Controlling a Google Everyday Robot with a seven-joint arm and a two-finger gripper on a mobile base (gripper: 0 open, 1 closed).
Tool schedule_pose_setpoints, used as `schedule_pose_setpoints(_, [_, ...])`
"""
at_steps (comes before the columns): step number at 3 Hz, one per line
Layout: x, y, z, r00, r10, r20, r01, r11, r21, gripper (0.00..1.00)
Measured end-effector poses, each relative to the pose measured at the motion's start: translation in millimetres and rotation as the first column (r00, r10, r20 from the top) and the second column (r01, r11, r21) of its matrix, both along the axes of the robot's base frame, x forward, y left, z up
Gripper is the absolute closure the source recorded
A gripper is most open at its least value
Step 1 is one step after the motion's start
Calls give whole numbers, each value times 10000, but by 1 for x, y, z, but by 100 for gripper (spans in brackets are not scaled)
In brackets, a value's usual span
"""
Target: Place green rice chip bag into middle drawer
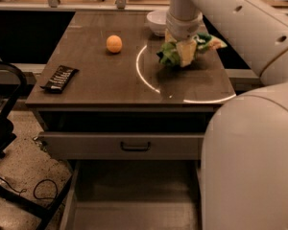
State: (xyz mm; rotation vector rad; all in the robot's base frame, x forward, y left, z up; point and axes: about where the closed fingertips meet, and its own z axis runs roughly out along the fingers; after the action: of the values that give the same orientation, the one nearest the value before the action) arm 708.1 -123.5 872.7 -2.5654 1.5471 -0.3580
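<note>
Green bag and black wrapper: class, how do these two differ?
The green bag is crumpled and bright; the black wrapper is flat and dark. The claw grips the bag at the back right of the counter; the wrapper lies untouched near its front left edge. Both are snack packets.

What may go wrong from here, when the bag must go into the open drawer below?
The hand is lifting the green rice chip bag, close to the white bowl; lifting may knock the bowl. The upper drawer stands partly open above the middle drawer, so the bag could catch on it.
</note>
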Motion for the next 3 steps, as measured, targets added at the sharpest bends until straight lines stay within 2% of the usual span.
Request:
schedule_pose_setpoints(1, [-30,55,49,9936,62,1123,63,9939,-1101,100])
schedule_pose_setpoints(2, [-85,79,98,9784,131,2065,367,9712,-2354,100])
schedule_pose_setpoints(3, [-99,75,126,9622,155,2720,523,9693,-2402,100])
